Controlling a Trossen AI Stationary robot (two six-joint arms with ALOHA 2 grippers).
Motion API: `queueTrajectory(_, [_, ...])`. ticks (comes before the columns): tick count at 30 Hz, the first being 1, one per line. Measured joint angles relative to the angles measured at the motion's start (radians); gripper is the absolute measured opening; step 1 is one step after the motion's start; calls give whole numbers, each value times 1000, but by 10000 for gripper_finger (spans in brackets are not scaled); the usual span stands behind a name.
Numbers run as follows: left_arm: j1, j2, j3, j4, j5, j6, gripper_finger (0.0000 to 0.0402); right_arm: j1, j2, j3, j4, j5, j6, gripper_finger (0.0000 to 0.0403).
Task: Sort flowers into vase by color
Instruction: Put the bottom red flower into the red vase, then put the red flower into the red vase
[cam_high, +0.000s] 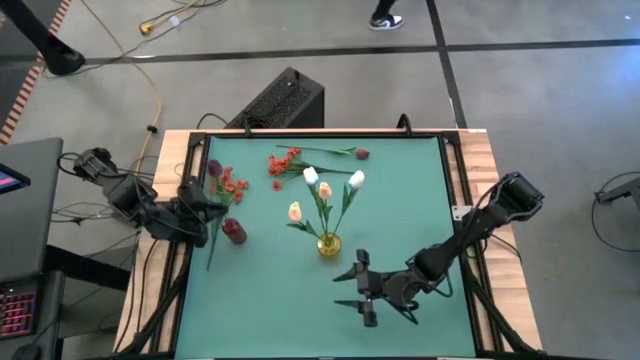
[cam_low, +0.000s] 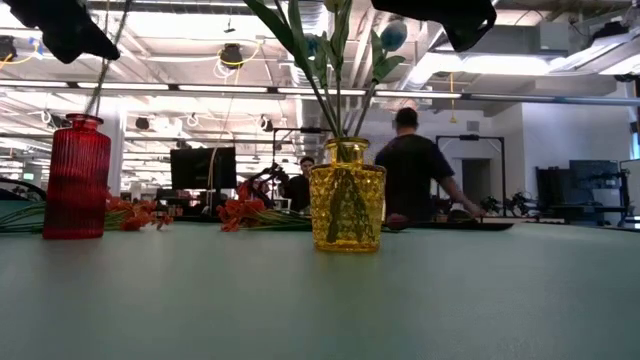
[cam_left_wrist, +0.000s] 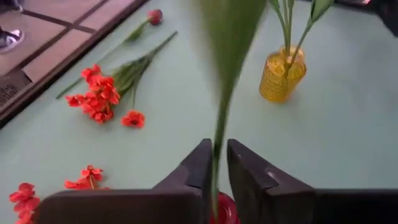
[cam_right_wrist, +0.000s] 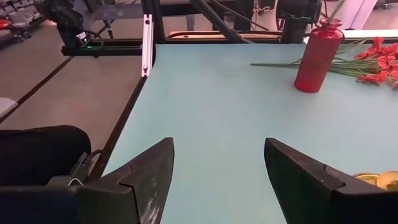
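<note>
While my left gripper (cam_left_wrist: 216, 169) pinches a green stem (cam_left_wrist: 217, 134) nearly closed right above the red vase (cam_high: 234, 232), any slip tips it off the mouth. Right gripper (cam_high: 362, 288) waits wide open, empty, near the yellow vase (cam_high: 329, 244).

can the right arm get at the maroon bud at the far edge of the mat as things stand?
Probably not easily. The right gripper sits open near the front of the mat, and the yellow vase with its tulips stands between it and the maroon bud. It would have to go around or over them.
</note>
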Motion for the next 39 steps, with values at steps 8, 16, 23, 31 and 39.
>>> queueTrajectory(8, [0,47,0,-2,136,-5,113,0,0,0,0,0,16,276])
queueTrajectory(16, [-1,48,43,-108,298,-145,143,0,0,0,-1,0,21,276])
queueTrajectory(23, [-1,61,48,-123,440,-322,137,-1,0,0,-93,1,33,276])
queueTrajectory(31, [-2,176,46,-47,446,-202,135,-24,-59,-1,-463,130,170,276])
queueTrajectory(39, [-2,239,46,-28,515,-136,134,-245,-190,-86,-724,45,162,276])
